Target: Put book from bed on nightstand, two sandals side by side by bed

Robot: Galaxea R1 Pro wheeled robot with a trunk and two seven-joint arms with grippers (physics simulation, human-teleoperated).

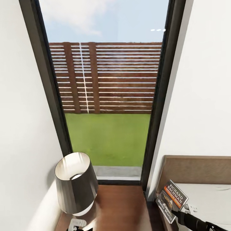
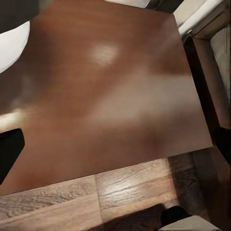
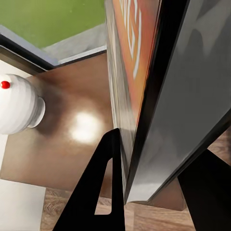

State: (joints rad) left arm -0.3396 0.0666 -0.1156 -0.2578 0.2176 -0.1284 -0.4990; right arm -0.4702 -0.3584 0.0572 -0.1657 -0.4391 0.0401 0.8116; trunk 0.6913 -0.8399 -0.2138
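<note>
While the thin dark paperback with the orange band and white "Richard Bachman" lettering [image 1: 171,200] hangs tilted above the edge of the pale grey mattress [image 1: 208,199], the right gripper [image 1: 178,214] is clamped on its lower corner; the right wrist view shows the cover pinched edge-on between the black fingers [image 3: 103,192]. Book is lifted off the bed, just beside the brown headboard [image 1: 195,168], not yet over the stand.

Step in hand, as I read it: carrying the book to the small reddish-brown wooden nightstand [image 1: 123,205]. Its top holds a dark-shaded lamp with a white base [image 1: 75,181] on the wall side; the bed side looks bare.

The left gripper [image 1: 77,224] sits low at the stand's near edge; fingers unclear, cannot tell whether spread or closed.

Next move likely calls for swinging the book left across the gap, lowering it flat on the bare wood away from the lamp, then releasing. Sandals remain to do.
</note>
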